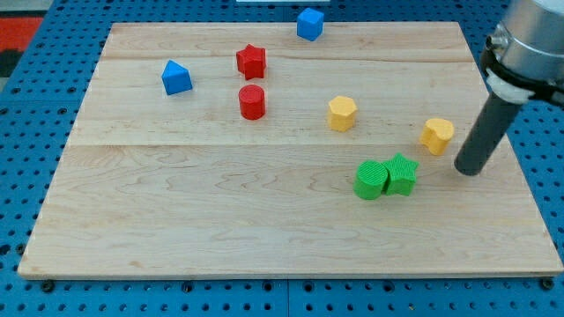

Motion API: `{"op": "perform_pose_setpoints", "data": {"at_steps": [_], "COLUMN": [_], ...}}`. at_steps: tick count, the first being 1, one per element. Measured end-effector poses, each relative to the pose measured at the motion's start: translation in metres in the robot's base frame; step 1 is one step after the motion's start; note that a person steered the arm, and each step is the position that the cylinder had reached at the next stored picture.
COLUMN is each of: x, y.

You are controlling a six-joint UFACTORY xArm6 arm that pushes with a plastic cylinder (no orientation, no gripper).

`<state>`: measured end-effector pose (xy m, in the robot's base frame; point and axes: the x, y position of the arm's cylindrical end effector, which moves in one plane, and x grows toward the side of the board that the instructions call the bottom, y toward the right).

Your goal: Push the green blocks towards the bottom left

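Two green blocks touch each other at the board's lower right: a green round block (371, 180) on the left and a green star block (402, 173) on the right. My tip (468, 170) rests on the board to the right of the green star, apart from it by a clear gap. The dark rod rises from the tip toward the view's top right.
A yellow block (436, 135) lies just up and left of my tip. Another yellow block (342, 113) sits mid-board. A red star (251, 61), a red cylinder (252, 102) and a blue block (176, 77) are upper left. A blue cube (309, 24) is at the top edge.
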<state>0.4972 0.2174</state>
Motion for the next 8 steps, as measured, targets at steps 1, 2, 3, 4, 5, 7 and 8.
{"op": "perform_pose_setpoints", "data": {"at_steps": [1, 2, 3, 4, 5, 7, 8], "x": [-0.002, -0.010, -0.010, -0.001, 0.015, 0.014, 0.011], "y": [-0.040, -0.087, -0.150, -0.134, -0.148, -0.236, -0.201]}}
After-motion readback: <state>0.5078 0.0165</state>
